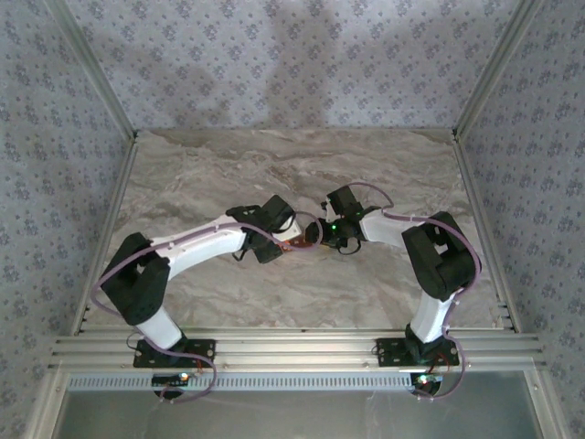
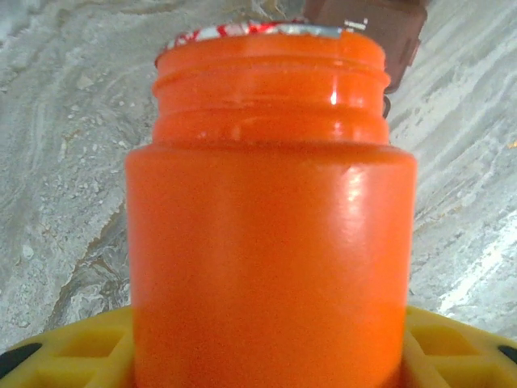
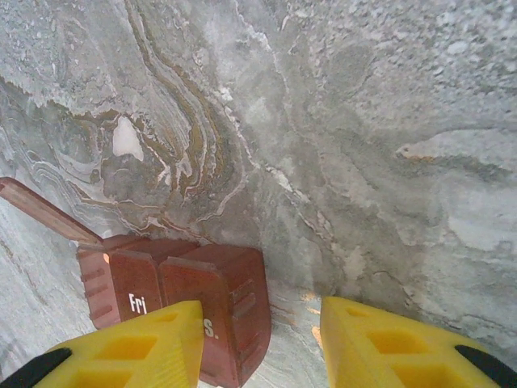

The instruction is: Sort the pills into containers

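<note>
Left end effector (image 2: 266,360) is clenched on the orange bottle (image 2: 271,242), yellow pads either side of its lower body. Cap is off, threads bare, and a foil seal (image 2: 242,31) w/ red print shows at the rim. Can't tell if the mouth is fully covered; no pills seen.

Right end effector (image 3: 262,315) is released, fingers spread low over the desk (image 3: 363,121), gripping nothing. One finger overlaps the end of the containers (image 3: 186,295), a red-brown strip of cells marked "Fri". They lie flat mid-desk w/ one lid flap (image 3: 44,212) standing open, just beyond the bottle mouth in the left wrist view.

Risks, as I judge:
- If foil covers the mouth, tipping gives nothing.
- If it's open, a fast tilt prob. dumps too many pills & they scatter past the small cells.
- The strip looks light, so a nudge likely slides it.

Left arm (image 1: 196,247) & right arm (image 1: 439,256) crowd the same spot, so wrist-to-wrist contact is the main obstruction.
</note>
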